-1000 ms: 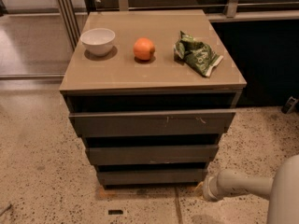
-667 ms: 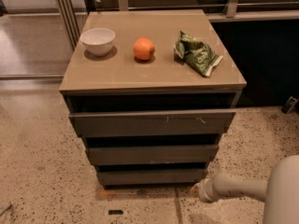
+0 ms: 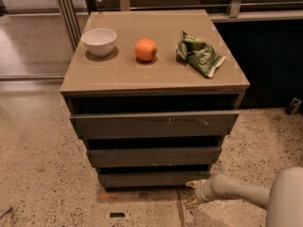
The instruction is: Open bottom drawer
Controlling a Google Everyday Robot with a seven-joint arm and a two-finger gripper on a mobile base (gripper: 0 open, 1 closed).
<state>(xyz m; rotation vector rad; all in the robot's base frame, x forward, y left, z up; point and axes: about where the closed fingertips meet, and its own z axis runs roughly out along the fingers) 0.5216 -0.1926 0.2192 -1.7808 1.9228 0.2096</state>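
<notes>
Containers come first: a white bowl [image 3: 99, 40] stands at the back left of the tan cabinet top [image 3: 156, 77], and only its plain white inside shows. To its right sits an orange [image 3: 145, 49], and further right lies a crumpled green snack bag [image 3: 199, 54]; the three are well apart. Below the top are three grey drawer fronts with a dark gap above each, and what the drawers hold cannot be seen. The top drawer [image 3: 154, 124] looks widest and has pale scratches toward its right side; the middle drawer [image 3: 154, 156] is plain.

The bottom drawer [image 3: 154, 178] is the lowest and narrowest-looking front, just above the speckled floor [image 3: 42, 174]. It is dark grey, flat, unmarked and without a handle.

The gripper [image 3: 190, 193] reaches in from the lower right on a pale arm [image 3: 236, 190], low over the floor, just beside the bottom drawer's right lower corner. Its two pale tips stand spread with nothing between them. Whether it touches the drawer cannot be told.
</notes>
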